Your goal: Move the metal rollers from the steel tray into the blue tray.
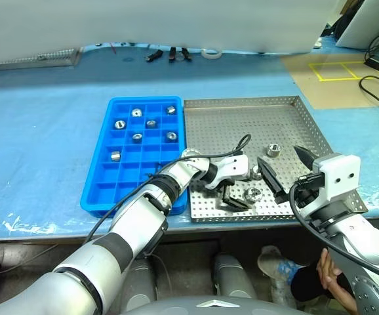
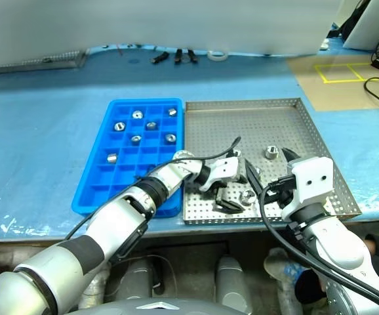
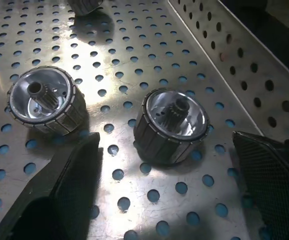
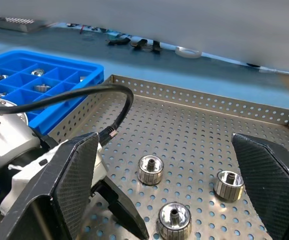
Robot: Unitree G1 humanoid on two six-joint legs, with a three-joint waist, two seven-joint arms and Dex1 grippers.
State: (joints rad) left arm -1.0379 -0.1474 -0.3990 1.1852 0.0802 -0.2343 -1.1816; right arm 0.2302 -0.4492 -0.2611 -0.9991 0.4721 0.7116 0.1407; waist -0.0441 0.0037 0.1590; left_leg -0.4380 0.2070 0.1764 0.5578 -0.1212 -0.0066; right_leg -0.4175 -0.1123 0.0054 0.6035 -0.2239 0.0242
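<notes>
Item 1, steel tray (image 1: 242,118): square, perforated, low rims, on the blue-covered tabletop (image 1: 39,144), touching the right long side of the blue tray (image 1: 101,193).

Item 2, blue tray: rectangular, gridded into small square compartments. 7 metal rollers (image 1: 137,113) sit singly in compartments, all in the far half of the grid; the near rows hold nothing.

Item 3, metal rollers left in the steel tray: 3 seen in the right wrist view, all in the tray's near part. 1 stands farther in (image 1: 274,150); 1 lies near the front rim (image 1: 253,193); 1 sits between them beside the left arm's wrist (image 1: 257,174). Each rests on its flat end, centre hole up, apart from the others.

Item 4, left tool (image 1: 232,198): reaches across the blue tray's near right corner into the steel tray, tilted well over toward sideways. Its fingers (image 3: 59,185) are spread wide, low over the perforated floor, with 1 roller (image 3: 172,125) lying in the gap between them, untouched. A 2nd roller (image 3: 42,100) lies just outside 1 finger.

Item 5, right tool (image 1: 286,167): raised over the tray's near right part, fingers (image 4: 269,175) spread wide, holding nothing.

Item 6, background: small dark tools (image 1: 170,55) and a white ring (image 1: 210,52) at the tabletop's far edge.
</notes>
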